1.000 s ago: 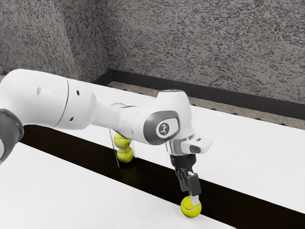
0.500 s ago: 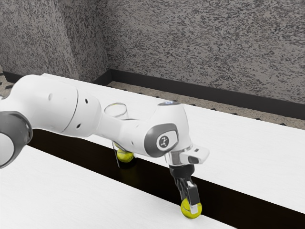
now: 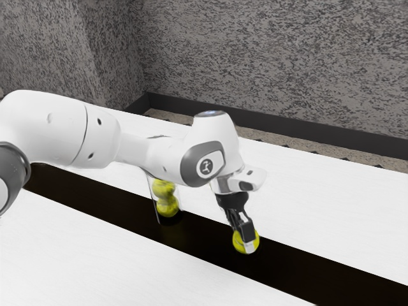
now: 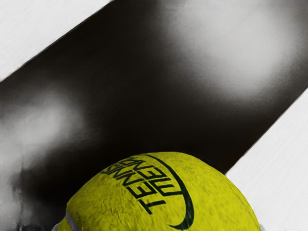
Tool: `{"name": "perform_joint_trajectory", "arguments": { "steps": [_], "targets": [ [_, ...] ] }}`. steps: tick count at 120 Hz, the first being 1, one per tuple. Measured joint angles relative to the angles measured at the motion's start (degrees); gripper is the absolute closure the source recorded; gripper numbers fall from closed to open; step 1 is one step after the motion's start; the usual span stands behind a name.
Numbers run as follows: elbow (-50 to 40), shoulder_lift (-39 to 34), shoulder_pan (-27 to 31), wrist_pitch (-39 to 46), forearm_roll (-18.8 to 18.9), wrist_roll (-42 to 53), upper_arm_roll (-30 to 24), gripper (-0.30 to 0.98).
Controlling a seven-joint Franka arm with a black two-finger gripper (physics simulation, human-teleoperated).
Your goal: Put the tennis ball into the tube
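Observation:
Raised over the dark strip, my gripper [image 3: 246,241] is shut on a yellow tennis ball [image 3: 237,242], one finger showing across its near side. In the wrist view the same ball [image 4: 163,197] sits large at the lower edge, its dark lettering visible. To the exterior view's left, the clear tube [image 3: 153,201] stands upright on the dark strip with two yellow balls [image 3: 167,206] stacked inside. My arm covers the tube's upper part.
A white table [image 3: 83,255] with a glossy dark strip [image 3: 210,245] running along it lies under the arm. Behind it rises a grey mottled wall [image 3: 287,64]. The arm's forearm passes in front of the tube's top.
My gripper came down around the ball, closed on it and lifted it from the table, then moved up and toward the exterior view's left, carrying the ball. The tube stayed where it was.

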Motion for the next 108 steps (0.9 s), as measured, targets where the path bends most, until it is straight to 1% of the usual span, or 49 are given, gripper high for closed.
{"name": "perform_joint_trajectory", "arguments": {
  "steps": [8, 24, 42, 56, 65, 77, 108],
  "targets": [
    [0.0, -2.85, 0.97, -0.29, 1.64, -0.04, 1.73, 0.34],
    [0.69, -8.18, 5.45, -1.74, 5.48, -0.18, 2.88, 0.34],
    [8.19, -9.16, 9.29, -5.97, 9.27, -0.28, 4.42, 0.35],
    [12.26, -10.73, 10.77, -10.66, 12.05, -0.32, 5.8, 0.35],
    [12.75, -13.08, 11.09, -13.43, 13.08, -0.33, 7.86, 0.35],
    [12.18, -15.7, 12.31, -16.37, 14.27, -0.31, 9.27, 0.34],
    [9.56, -17.77, 13.0, -20.22, 15.18, -0.32, 9.92, 0.33]
  ]
}}
